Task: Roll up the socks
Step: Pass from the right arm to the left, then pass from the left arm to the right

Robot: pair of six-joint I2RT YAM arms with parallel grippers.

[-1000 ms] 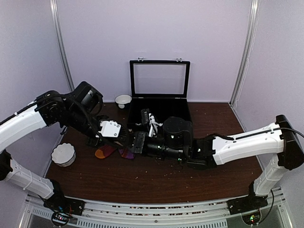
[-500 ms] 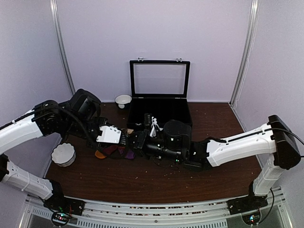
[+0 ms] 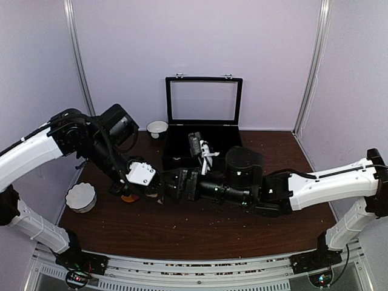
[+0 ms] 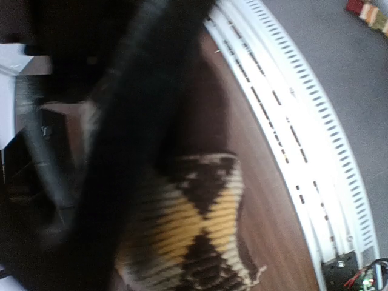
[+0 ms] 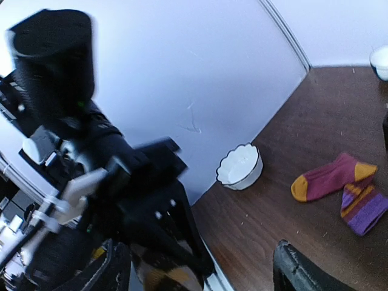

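The argyle sock (image 4: 200, 236), blurred and hidden from above, is pinched in the left gripper (image 3: 147, 180), off the table (image 5: 315, 121); the magenta-red sock (image 5: 330, 177) is laid flat ahead of the wide-spread right gripper (image 3: 171, 183).

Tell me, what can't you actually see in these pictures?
- Top view: the left arm and right arm cover the magenta sock except its orange toe.
- Left wrist view: a blurred black shape hides much of the argyle sock; grip unclear.
- Right wrist view: the small white bowl is cut off by the edge.
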